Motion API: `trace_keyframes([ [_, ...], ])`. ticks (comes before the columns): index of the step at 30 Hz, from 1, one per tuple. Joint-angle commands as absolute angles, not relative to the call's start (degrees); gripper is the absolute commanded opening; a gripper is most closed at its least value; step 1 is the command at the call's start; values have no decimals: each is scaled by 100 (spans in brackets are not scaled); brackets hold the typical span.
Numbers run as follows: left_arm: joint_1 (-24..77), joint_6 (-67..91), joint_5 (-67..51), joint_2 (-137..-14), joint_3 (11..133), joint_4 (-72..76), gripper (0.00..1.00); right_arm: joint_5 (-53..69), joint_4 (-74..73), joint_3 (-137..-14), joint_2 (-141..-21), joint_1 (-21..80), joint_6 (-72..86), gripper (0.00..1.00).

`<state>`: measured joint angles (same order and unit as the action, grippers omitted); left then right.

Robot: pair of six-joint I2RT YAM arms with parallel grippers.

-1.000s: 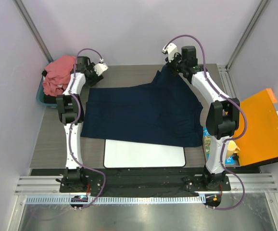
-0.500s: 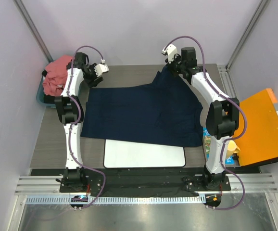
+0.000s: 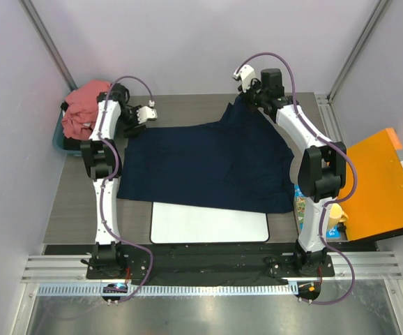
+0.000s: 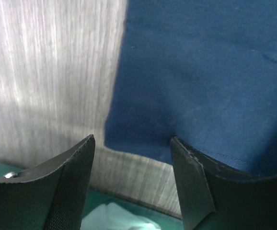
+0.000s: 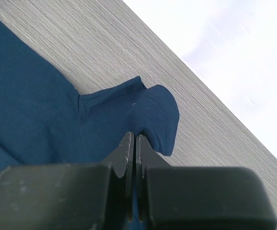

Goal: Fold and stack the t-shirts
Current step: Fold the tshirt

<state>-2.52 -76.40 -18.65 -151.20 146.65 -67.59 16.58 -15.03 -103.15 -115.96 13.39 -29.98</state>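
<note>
The navy t-shirt lies spread flat on the table, its near edge overlapping the white mat. My right gripper is shut on the shirt's far right corner and holds it lifted; in the right wrist view the shut gripper pinches a fold of the navy cloth. My left gripper is open and empty just above the shirt's far left corner. In the left wrist view the open gripper straddles the corner of the navy cloth. The salmon-pink t-shirt lies bunched in a bin at the far left.
The teal bin holding the pink shirt stands at the table's far left; its rim shows below my left fingers. An orange panel lies off the table's right edge. Small packages stand beside the right arm.
My left gripper has swung down and toward the navy shirt's far left corner. The right gripper has kept its hold and barely moved.
</note>
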Motion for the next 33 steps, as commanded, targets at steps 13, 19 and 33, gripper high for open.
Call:
trace_keyframes([
  [13,-273,-8481,-1266,-15873,14792,-7470,66,1486,-1512,-10477,-11329,1424,-3146,1],
  [19,-193,-9000,-1195,-15961,14801,-8138,65,1468,-1608,-10512,-11294,1424,-3146,1],
  [33,175,-9492,-871,-16005,14748,-8763,35,1477,-1723,-10582,-11197,1476,-3138,1],
])
